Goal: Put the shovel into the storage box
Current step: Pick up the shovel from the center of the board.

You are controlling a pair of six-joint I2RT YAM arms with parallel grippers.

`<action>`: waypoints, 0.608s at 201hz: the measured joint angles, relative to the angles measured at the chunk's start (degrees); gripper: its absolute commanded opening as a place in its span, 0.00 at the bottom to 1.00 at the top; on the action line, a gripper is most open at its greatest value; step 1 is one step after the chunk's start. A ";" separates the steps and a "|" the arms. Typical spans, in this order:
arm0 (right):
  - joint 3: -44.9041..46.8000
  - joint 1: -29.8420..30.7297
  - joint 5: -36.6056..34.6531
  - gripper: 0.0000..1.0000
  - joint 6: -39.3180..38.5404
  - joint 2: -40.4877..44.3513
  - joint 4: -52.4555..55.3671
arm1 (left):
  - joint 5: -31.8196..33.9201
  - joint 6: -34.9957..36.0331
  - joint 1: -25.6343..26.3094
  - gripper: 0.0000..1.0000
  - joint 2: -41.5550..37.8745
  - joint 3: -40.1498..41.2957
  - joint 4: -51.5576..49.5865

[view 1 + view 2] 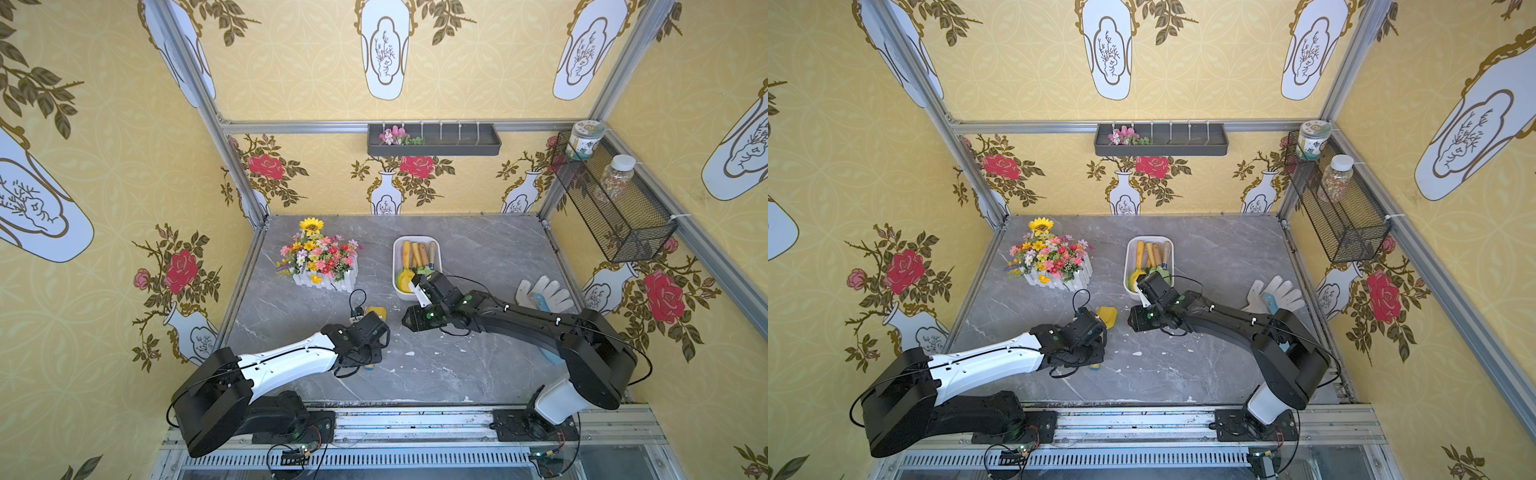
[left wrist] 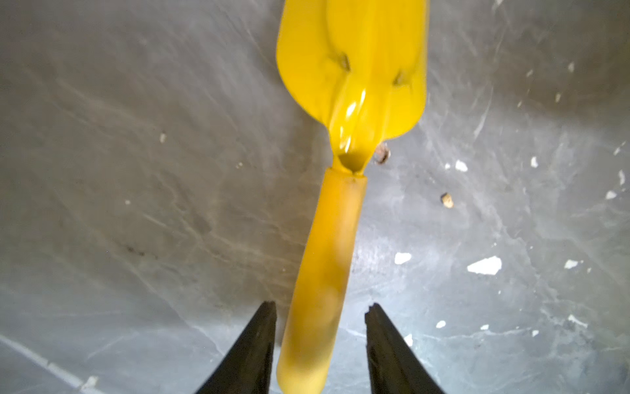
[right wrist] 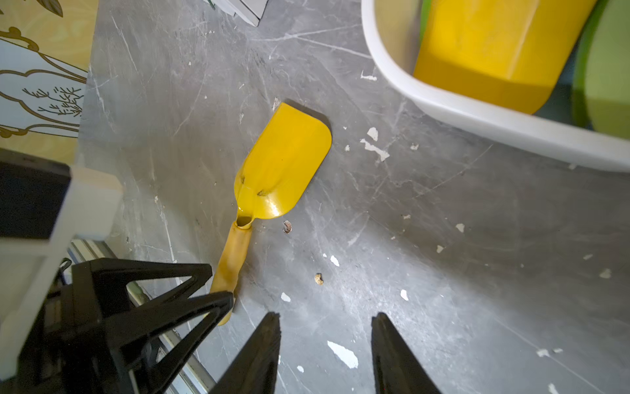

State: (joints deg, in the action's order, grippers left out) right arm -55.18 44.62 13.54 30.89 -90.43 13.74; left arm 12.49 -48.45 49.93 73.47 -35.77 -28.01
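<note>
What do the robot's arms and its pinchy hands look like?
The left arm has a white middle shell between black joints; the right arm is mostly black with a white part near its base. Black cables loop off the wrists; green dots mark the right wrist. The left gripper and right gripper each have two black pointed fingers.

A flower box (image 1: pixel 322 259) stands at the far left of the grey bench (image 1: pixel 478 249). A white glove (image 1: pixel 555 289) lies at its right side. On the walls hang a grey tray (image 1: pixel 436 150) and a mesh basket (image 1: pixel 615 208) that holds two jars (image 1: pixel 584 139).
</note>
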 measured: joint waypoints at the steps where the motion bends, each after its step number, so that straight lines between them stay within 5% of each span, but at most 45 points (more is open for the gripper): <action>1: 0.02 0.00 0.00 0.48 0.00 0.02 -0.02 | -0.07 0.00 -0.24 0.45 0.02 0.02 0.13; 58: 1.57 0.00 -0.24 0.48 0.37 2.16 -0.37 | -2.43 2.78 -3.80 0.39 4.35 -0.81 4.39; 122: 2.95 -0.35 -0.70 0.48 0.59 3.96 -0.28 | -3.69 4.55 -4.17 0.14 7.74 -1.79 7.87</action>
State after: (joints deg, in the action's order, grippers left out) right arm -52.23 44.27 12.84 31.48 -86.48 13.45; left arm 8.80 -43.90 45.76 81.21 -37.56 -20.14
